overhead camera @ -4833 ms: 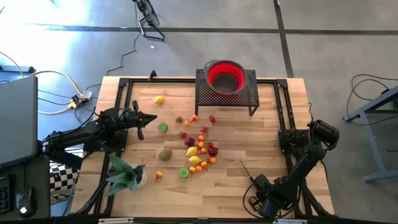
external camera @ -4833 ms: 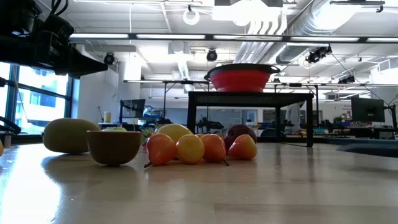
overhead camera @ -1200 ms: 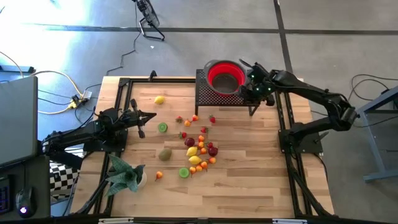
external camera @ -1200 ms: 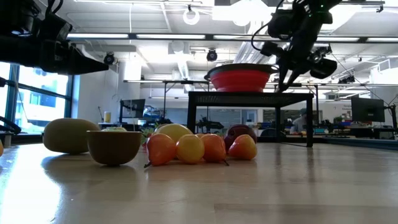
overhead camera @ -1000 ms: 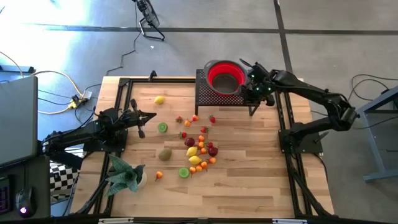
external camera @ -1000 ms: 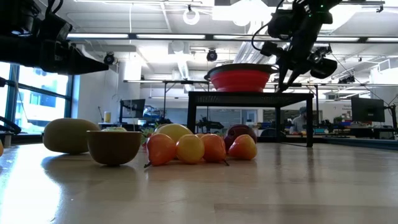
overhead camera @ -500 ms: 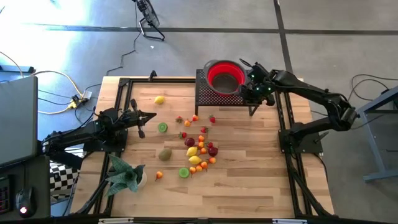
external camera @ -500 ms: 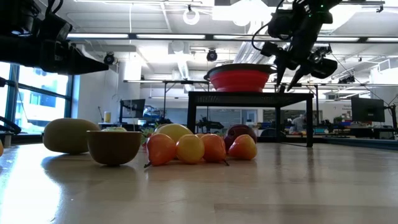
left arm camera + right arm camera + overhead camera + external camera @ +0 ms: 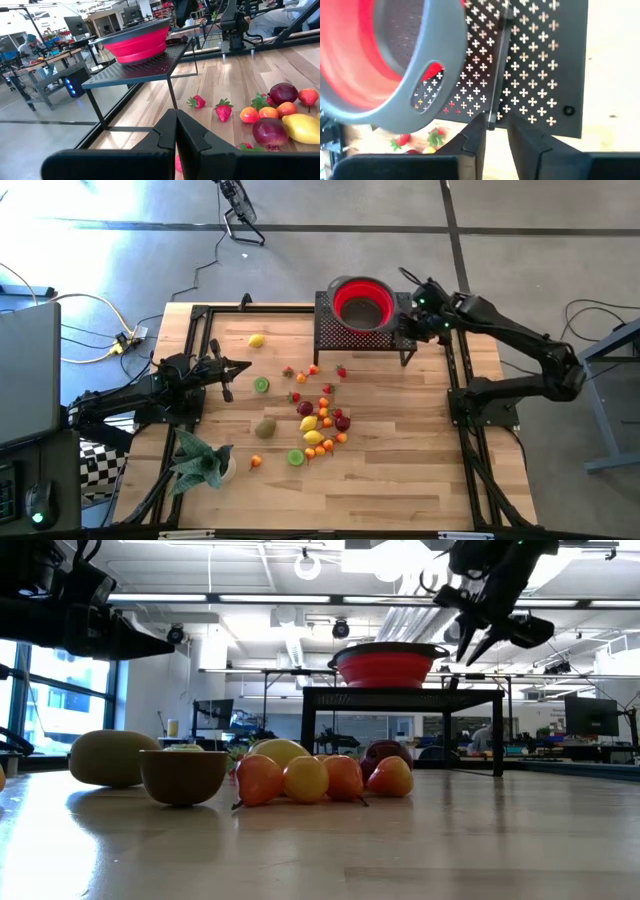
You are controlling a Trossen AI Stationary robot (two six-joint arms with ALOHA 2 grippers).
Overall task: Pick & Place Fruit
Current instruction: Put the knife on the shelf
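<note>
Above the perforated black stand [image 9: 365, 330] at the table's far edge, the right gripper [image 9: 411, 311] hangs beside the grey handle of the red bowl [image 9: 361, 302]; its fingers [image 9: 472, 137] stand slightly parted with nothing between them. The fruit [image 9: 320, 420] lies well apart from it, clustered mid-table: two yellow lemons [image 9: 308, 423], dark plums, small oranges and strawberries, with a kiwi [image 9: 265, 427] and a kiwi half [image 9: 261, 385] toward the left side and one lemon [image 9: 256, 340] alone near the far rail. The left gripper [image 9: 243, 368] waits over the table's left part, fingers pressed together and empty. Judged risk: a descent from this position could catch the bowl's rim or the stand's edge and shift either one, since the fingers hang close to both. Open wood lies between stand and cluster and along the right side, giving a free approach; the leafy plant [image 9: 200, 460] crowds the near-left corner.
</note>
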